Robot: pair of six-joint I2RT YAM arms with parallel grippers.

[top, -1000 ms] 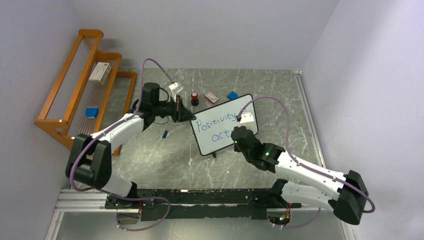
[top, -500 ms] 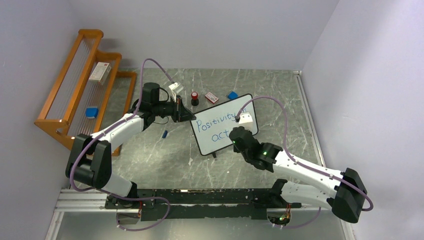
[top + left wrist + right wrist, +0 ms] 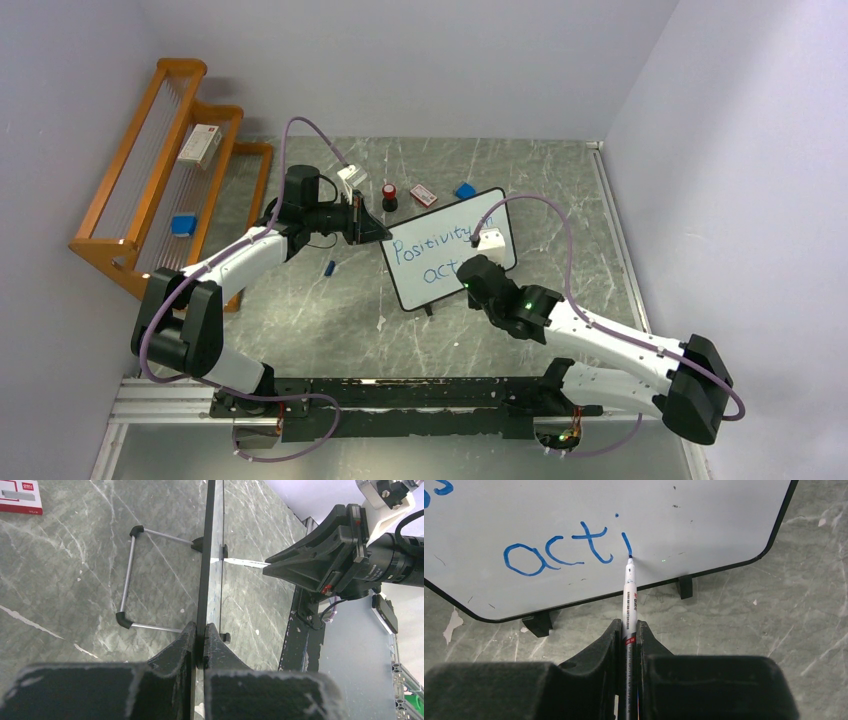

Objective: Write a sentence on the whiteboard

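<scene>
The whiteboard stands tilted at the table's middle, black-framed, seen edge-on in the left wrist view. My left gripper is shut on its frame edge; from above it sits at the board's upper left corner. The sentence reads "Positivity" above "act" in blue; the right wrist view shows "acti". My right gripper is shut on a white marker pen whose tip touches the board at the foot of the "i". From above the right gripper covers the lower line's end.
A wooden rack with a box and a blue item stands at left. Behind the board are a red-capped bottle, a small card and a blue block. A blue cap lies left of the board. The board's wire stand rests behind it.
My right gripper shifted slightly down at the lower line with the marker. The left arm and the board stayed still.
</scene>
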